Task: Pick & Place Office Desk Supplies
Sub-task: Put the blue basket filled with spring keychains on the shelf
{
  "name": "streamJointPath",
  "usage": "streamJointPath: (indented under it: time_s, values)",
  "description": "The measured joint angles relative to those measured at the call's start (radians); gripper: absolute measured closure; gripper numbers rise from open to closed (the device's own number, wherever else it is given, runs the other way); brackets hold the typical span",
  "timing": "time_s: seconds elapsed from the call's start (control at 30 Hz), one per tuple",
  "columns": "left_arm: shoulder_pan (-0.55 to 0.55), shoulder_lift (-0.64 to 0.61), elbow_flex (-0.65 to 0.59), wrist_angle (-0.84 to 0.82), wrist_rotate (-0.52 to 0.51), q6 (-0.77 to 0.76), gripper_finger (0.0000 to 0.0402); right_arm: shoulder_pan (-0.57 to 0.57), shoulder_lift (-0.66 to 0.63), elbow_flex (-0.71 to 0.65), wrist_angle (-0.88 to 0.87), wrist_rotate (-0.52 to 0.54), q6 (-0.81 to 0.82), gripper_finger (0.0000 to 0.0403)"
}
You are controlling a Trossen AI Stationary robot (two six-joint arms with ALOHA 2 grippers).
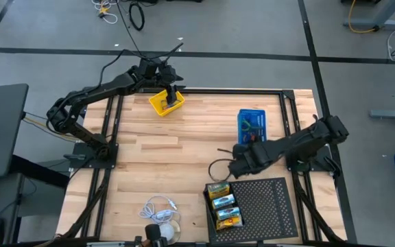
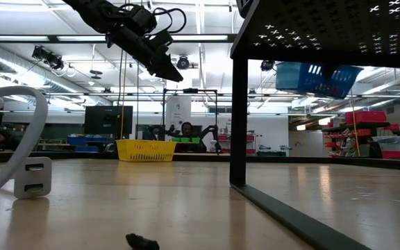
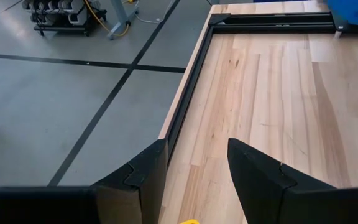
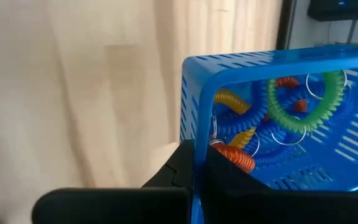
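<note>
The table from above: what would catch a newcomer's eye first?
The right gripper is shut on the rim of a blue basket of coiled coloured bands at the table's far right. The left gripper hangs open over a yellow basket at the far edge.

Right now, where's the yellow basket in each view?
High: yellow basket at the far table edge, left of centre.
Low: far back, left of centre.
Left wrist: only a yellow sliver at the bottom edge.
Right wrist: not in it; only the blue basket shows.
Landmark: left gripper above it.
</note>
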Motion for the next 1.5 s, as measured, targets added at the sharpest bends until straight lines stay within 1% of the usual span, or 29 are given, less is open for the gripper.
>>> streamJointPath:
  time_s: [0.1, 0.23, 0.33, 0.43, 0.47, 0.53, 0.6, 0.67, 0.73, 0.83, 1.0, 1.13, 1.17, 1.23, 1.3, 1.37, 1.43, 1.5]
  values:
    - [0.0, 0.0, 0.0, 0.0, 0.0, -0.001, 0.0225, -0.055, 0.0, 0.0, 0.0, 0.018, -0.071, 0.0397]
    - [0.0, 0.0, 0.0, 0.001, 0.0, -0.001, 0.0225, -0.136, 0.0, 0.0, 0.0, 0.069, -0.17, 0.0397]
    - [0.0, 0.0, 0.0, 0.0, 0.0, 0.0, 0.0225, -0.191, 0.0, 0.0, 0.001, 0.077, -0.235, 0.0397]
    - [0.0, 0.0, 0.0, -0.002, 0.003, 0.0, 0.0225, -0.219, 0.0, 0.0, 0.015, 0.078, -0.282, 0.0397]
    - [0.0, 0.0, 0.0, -0.006, 0.015, -0.001, 0.0225, -0.222, 0.0, 0.0, 0.015, 0.077, -0.292, 0.0397]
    - [0.0, 0.0, 0.0, -0.017, 0.078, -0.007, 0.0225, -0.222, 0.0, 0.0, 0.009, 0.076, -0.299, 0.0397]
    - [-0.007, 0.0, 0.0, -0.019, 0.16, -0.01, 0.0225, -0.212, 0.0, 0.0, 0.0, 0.064, -0.299, 0.0397]
    - [-0.019, 0.0, 0.0, -0.019, 0.205, -0.011, 0.0225, -0.192, -0.001, 0.0, 0.0, 0.033, -0.307, 0.0397]
    - [-0.03, 0.0, 0.0, -0.02, 0.204, -0.01, 0.0225, -0.162, -0.014, 0.001, 0.001, -0.006, -0.307, 0.0397]
    - [-0.04, 0.0, 0.0, -0.024, 0.173, -0.001, 0.0225, -0.115, -0.03, 0.021, 0.0, -0.054, -0.285, 0.0397]
    - [-0.039, 0.0, 0.0, -0.026, 0.152, -0.001, 0.0225, -0.025, -0.064, 0.088, 0.0, -0.147, -0.239, 0.0397]
    - [-0.04, 0.0, 0.0, -0.027, 0.173, 0.002, 0.0225, 0.043, -0.084, 0.143, 0.0, -0.16, -0.2, 0.0397]
    - [-0.041, 0.0, 0.0, -0.028, 0.203, 0.0, 0.0225, 0.06, -0.085, 0.155, -0.002, -0.157, -0.199, 0.0397]
    - [-0.051, 0.0, 0.0, -0.026, 0.311, -0.002, 0.0225, 0.089, -0.085, 0.175, 0.001, -0.142, -0.211, 0.0397]
    - [-0.074, 0.0, 0.0, -0.004, 0.475, -0.01, 0.0225, 0.114, -0.085, 0.183, 0.0, -0.118, -0.238, 0.0397]
    - [-0.115, 0.001, 0.0, 0.054, 0.628, -0.043, 0.0225, 0.134, -0.085, 0.184, 0.0, -0.1, -0.267, 0.0397]
    - [-0.171, 0.011, 0.0, 0.14, 0.707, -0.09, 0.0225, 0.148, -0.085, 0.184, 0.0, -0.082, -0.29, 0.0397]
    - [-0.223, 0.023, 0.0, 0.208, 0.722, -0.139, 0.0225, 0.158, -0.085, 0.184, 0.0, -0.08, -0.306, 0.0397]
